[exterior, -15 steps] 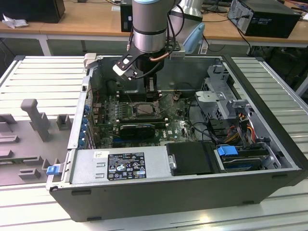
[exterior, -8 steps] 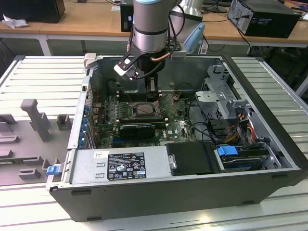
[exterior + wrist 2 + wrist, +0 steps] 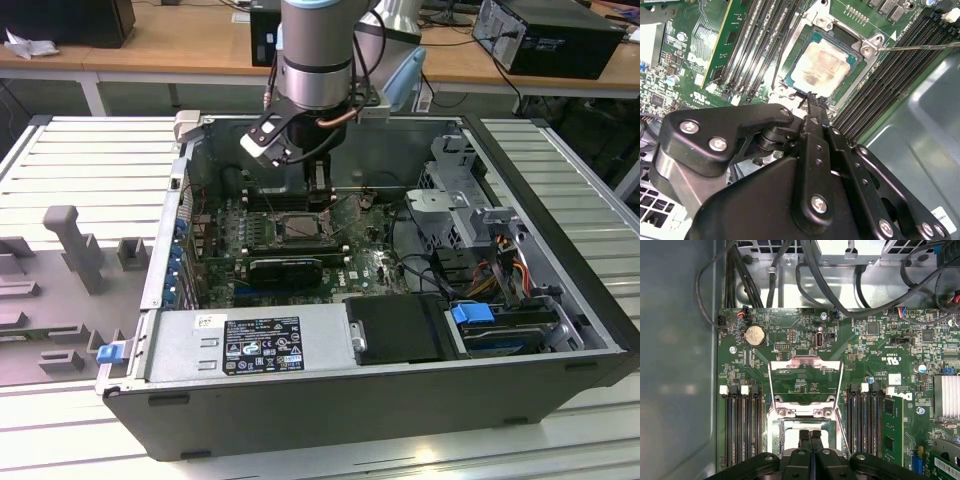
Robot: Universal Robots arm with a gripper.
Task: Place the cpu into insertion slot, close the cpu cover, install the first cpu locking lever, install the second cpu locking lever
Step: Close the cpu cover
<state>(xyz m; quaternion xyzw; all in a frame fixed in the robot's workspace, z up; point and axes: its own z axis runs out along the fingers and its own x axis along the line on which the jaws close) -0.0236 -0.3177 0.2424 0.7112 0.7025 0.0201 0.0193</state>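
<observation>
Shut end effector (image 3: 810, 434), both fingers pressed together, nothing gripped between them. Hangs low inside the open computer case (image 3: 350, 420), on the arm (image 3: 315, 60) reaching down from above, tips just beside the near edge of the insertion slot (image 3: 844, 35) in both wrist views; cannot tell whether touching it or only very close. Seated already in that slot, the cpu (image 3: 821, 67), flat and square to the dark frame, pale top with a brownish stain on it. First step therefore judged as done. Not yet closed, the cpu cover (image 3: 805, 363): flipped back on its hinge, away from the slot, with green motherboard (image 3: 875, 340) visible through its large window. Not yet installed either, the locking lever (image 3: 920, 46): one thin bright rod, standing free above the black memory slots (image 3: 900, 70) in the second wrist view. Position of the other lever not clear enough to say. By this judgement, about one step of four finished; closing of the cover and fastening of both levers left to do. Whole case, with side panel off, on a ribbed grey surface (image 3: 80, 160) in the exterior view.
</observation>
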